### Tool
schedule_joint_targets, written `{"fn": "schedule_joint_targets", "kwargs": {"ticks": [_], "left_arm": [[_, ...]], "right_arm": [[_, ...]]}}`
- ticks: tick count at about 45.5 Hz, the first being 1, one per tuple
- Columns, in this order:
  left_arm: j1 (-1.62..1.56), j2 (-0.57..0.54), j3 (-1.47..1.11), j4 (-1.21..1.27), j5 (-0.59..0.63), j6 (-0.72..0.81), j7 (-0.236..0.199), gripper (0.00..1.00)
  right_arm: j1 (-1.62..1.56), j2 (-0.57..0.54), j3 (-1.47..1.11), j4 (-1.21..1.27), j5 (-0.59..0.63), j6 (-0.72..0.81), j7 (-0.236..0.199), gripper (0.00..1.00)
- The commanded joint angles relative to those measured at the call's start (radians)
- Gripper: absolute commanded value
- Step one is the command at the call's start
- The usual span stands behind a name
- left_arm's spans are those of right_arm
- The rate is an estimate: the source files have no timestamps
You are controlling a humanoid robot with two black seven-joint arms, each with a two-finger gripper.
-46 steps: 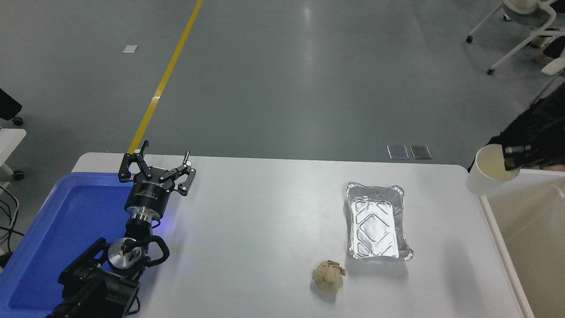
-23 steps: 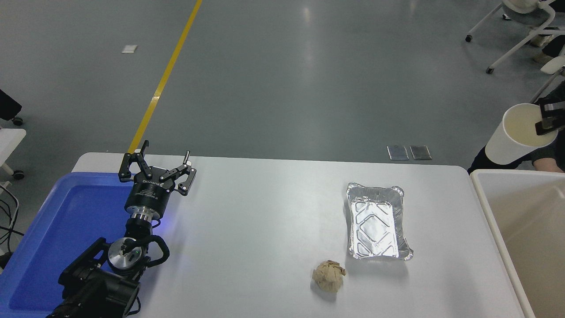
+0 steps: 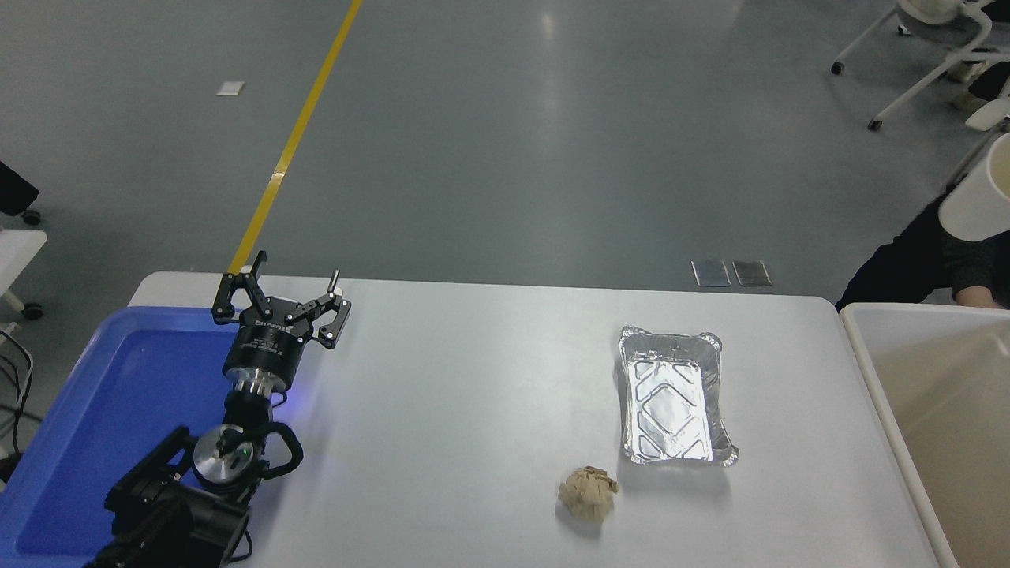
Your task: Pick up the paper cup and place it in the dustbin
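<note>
The paper cup (image 3: 977,203) is white with a cream inside. It hangs in the air at the picture's right edge, tilted and partly cut off, high above the far end of the dustbin (image 3: 862,331). Whatever holds it lies outside the picture. The dustbin is a large off-white bin with a thick rim, standing against the table's right side with its mouth open. My right gripper is out of view. My left gripper (image 3: 282,296) stands open and parked at the lower left, over the far right corner of the blue tray (image 3: 95,410).
A silver foil tray (image 3: 673,394) and a crumpled tan paper ball (image 3: 588,492) lie on the right half of the white table (image 3: 473,394). A person's dark sleeve (image 3: 907,264) shows behind the bin. Chair legs (image 3: 923,71) stand at the far right.
The cup has risen and gone right, from beside the bin's far corner to the picture's right edge. The right gripper on its rim has left the view. The left arm has not moved.
</note>
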Motion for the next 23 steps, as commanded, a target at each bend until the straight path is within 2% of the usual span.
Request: {"fn": "schedule_joint_targets", "kwargs": {"ticks": [1, 14, 23], "left_arm": [[0.0, -0.001, 0.0, 0.0, 0.0, 0.001, 0.0, 0.99], [-0.001, -0.001, 0.0, 0.0, 0.0, 0.001, 0.0, 0.99], [-0.001, -0.001, 0.0, 0.0, -0.002, 0.001, -0.002, 0.99]], "right_arm": [[-0.414, -0.019, 0.245, -0.226, 0.198, -0.241, -0.001, 0.0], [-0.928, 0.019, 0.594, -0.262, 0.429, -0.448, 0.01, 0.0], [-1.209, 0.145, 0.843, -0.312, 0.47, -0.593, 0.011, 0.0]]}}
